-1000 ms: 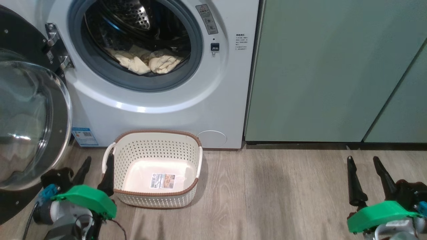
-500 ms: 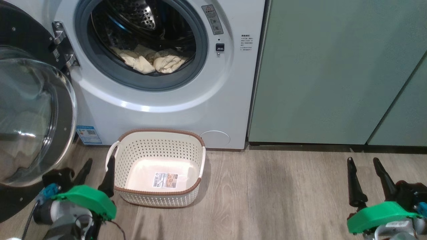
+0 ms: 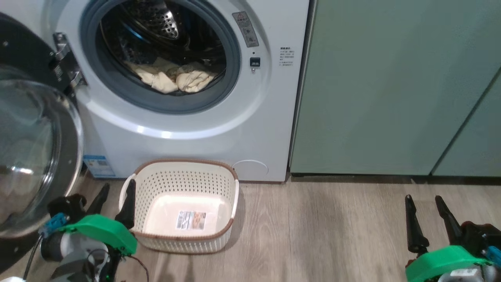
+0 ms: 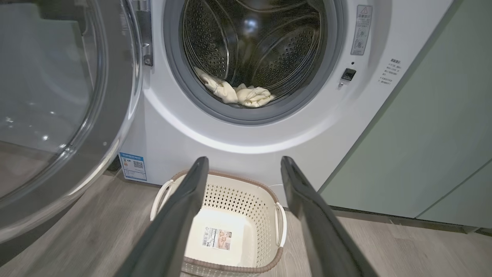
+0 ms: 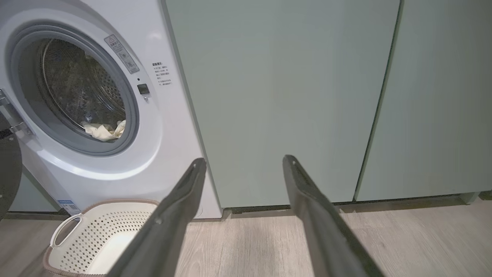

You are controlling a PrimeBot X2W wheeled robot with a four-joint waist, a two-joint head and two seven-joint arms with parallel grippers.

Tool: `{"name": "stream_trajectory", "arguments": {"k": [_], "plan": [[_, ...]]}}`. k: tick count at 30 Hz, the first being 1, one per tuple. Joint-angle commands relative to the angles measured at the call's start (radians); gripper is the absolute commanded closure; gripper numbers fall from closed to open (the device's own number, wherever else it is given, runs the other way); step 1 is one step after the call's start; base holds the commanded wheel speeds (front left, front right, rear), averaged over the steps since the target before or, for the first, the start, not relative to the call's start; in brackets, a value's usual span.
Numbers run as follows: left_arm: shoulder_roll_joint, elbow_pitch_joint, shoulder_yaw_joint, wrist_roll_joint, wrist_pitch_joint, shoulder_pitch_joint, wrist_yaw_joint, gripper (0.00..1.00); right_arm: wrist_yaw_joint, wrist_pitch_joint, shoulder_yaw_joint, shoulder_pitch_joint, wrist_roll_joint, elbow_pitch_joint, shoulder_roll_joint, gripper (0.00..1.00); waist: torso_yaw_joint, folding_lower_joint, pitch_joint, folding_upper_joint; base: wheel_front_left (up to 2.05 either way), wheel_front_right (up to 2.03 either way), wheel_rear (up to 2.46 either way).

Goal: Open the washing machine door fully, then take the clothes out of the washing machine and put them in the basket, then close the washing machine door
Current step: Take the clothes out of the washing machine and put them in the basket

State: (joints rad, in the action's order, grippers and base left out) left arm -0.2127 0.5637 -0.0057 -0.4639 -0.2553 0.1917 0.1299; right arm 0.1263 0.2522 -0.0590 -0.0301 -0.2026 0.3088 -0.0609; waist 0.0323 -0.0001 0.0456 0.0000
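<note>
**A:** Starting at the left: why does the washing machine door (image 3: 37, 156) stand out like that?

**B:** It is swung wide on its hinge (image 3: 64, 58), which leaves the mouth of the washing machine (image 3: 176, 131) clear. I judge the opening step done.

**A:** And the left gripper (image 3: 118, 185)?

**B:** It is low, just beside the basket (image 3: 188, 182) at its left handle, with its jaws apart and nothing between them. Its wrist view looks toward the drum, so it seems well placed for a reach in.

**A:** Why is the basket there?

**B:** It sits empty on the floor (image 3: 313, 227) just below the opening, which makes it a short carry from the drum.

**A:** Where are the clothes (image 3: 176, 78)?

**B:** They lie in a cream heap low in the drum, just behind the grey ring. None are out yet.

**A:** And further right?

**B:** The right gripper (image 3: 422, 196) is low before the green cabinets (image 3: 372, 86), well apart from the machine. Its jaws are apart and empty, and I'd say it is parked out of the way.

**A:** Can any writing be read?

**B:** None of it. A blue label (image 3: 98, 166) sits at the machine's lower left, and the print on it is too small. The sticker (image 3: 190, 220) on the basket's floor carries what looks like a barcode. Right of the opening is a grey warning label (image 3: 244, 23) with a red triangle. Beyond it is a block of small dark print (image 3: 286, 56).
</note>
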Motion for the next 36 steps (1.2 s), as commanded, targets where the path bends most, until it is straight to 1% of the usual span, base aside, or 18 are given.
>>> {"name": "stream_trajectory", "arguments": {"k": [1,4,7,14,30,36], "plan": [[-0.039,-0.028,0.028,-0.007,-0.006,0.068,0.001,0.00,0.004,0.010,-0.020,-0.044,-0.002,-0.032,-0.006,0.00,-0.001,0.0001,-0.002,0.0000,2.05,-2.05,0.00],[-0.043,-0.026,0.028,-0.007,-0.006,0.075,0.001,0.00,0.004,0.010,-0.019,-0.046,-0.002,-0.032,-0.004,0.00,-0.003,0.0001,-0.007,0.0000,2.12,-2.12,0.00],[-0.046,-0.030,0.038,0.012,-0.006,0.082,-0.012,0.00,0.004,0.010,-0.019,-0.046,-0.002,-0.033,-0.003,0.00,-0.005,0.0001,-0.012,0.0000,1.84,-1.83,-0.01],[-0.031,-0.046,0.064,0.021,-0.006,0.079,-0.009,0.00,0.004,0.010,-0.018,-0.049,-0.001,-0.037,-0.001,0.00,-0.006,0.0001,-0.022,0.0000,1.15,-1.15,0.00],[-0.016,-0.041,0.083,0.063,-0.006,0.078,-0.006,0.00,0.004,0.010,-0.016,-0.058,0.002,-0.036,0.000,0.00,-0.005,0.0001,-0.033,0.0000,0.10,-0.10,0.00],[-0.010,-0.002,0.066,0.076,0.001,0.085,-0.011,0.00,0.004,0.010,-0.027,-0.067,0.000,-0.033,0.000,0.00,0.011,0.0001,-0.039,0.0000,0.00,0.00,0.00]]}}
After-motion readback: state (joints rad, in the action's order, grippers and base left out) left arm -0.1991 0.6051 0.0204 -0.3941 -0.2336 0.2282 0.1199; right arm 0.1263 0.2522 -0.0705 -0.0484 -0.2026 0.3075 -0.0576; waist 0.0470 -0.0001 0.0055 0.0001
